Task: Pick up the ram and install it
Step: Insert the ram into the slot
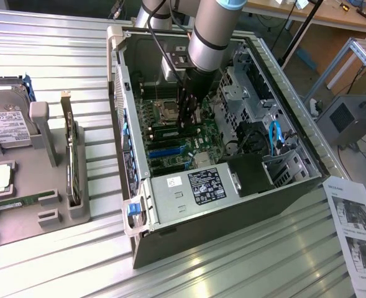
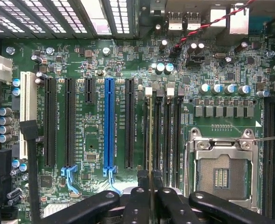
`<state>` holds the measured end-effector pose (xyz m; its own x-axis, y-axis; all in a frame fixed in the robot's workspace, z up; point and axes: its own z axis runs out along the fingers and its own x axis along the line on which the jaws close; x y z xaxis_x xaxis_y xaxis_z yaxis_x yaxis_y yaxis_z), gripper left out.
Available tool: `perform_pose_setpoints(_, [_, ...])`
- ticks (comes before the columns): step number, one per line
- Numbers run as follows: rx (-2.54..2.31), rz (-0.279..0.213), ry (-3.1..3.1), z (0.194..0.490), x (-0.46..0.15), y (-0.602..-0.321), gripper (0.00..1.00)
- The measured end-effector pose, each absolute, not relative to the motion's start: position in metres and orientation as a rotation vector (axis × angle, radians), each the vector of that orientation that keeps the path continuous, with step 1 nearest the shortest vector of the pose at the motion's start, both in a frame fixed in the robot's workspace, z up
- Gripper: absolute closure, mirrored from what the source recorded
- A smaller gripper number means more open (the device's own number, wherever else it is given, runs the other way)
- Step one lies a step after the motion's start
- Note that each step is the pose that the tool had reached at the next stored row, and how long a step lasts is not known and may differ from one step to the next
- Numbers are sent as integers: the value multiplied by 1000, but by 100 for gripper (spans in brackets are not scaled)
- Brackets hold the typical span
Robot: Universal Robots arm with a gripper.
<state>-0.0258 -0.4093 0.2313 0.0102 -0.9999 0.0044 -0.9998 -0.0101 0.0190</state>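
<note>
- Worktable: ribbed silvery metal slats, spreading out on every side below the claw.
- Glare: bright overhead light mirrored on the slats, nearer the camera than the claw.
- Wooden bench top: pale brown, beyond the claw, toward the exterior view's right.
- Black pole: slanted, between the claw and that bench.
- Aluminium profile frame: well apart from the claw, exterior view's right.
- Grey cabinet: round vent grille, standing within the frame.
- Floor: dark grey, beside the cabinet.
</note>
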Motion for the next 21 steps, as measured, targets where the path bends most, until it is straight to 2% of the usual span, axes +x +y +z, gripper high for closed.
perform_pose_setpoints(1, [2221,-16,-2198,231,-26,-409,75])
perform_pose_setpoints(2, [2221,-16,-2198,231,-26,-409,75])
perform_pose_setpoints(3, [2221,-16,-2198,231,-26,-409,68])
perform_pose_setpoints(6, [2219,-12,-2197,231,-26,-409,68])
perform_pose_setpoints(13, [2179,68,-2162,238,-26,-406,68])
perform_pose_setpoints(20, [2178,68,-2162,238,-26,-405,70])
perform_pose_setpoints(21, [2178,68,-2162,238,-26,-405,76])
